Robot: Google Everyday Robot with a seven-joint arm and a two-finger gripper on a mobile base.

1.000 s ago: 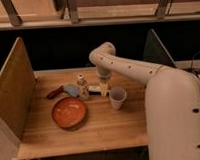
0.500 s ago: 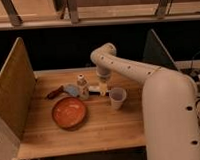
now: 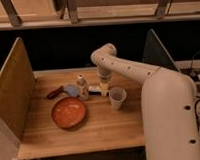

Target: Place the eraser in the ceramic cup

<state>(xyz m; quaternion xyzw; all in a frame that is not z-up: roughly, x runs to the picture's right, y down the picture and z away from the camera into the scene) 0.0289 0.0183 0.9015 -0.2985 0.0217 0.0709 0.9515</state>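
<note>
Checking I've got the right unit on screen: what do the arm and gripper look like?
The arm is smooth cream-white: thick rounded tubular links with small dark dots along the casing. The gripper, above the eraser, looks equally pale.

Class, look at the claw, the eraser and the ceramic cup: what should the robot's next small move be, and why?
Probably lower the claw to the eraser. The claw stands open, still above the eraser, which lies flat between the small bottle and the ceramic cup, not yet lifted.
</note>
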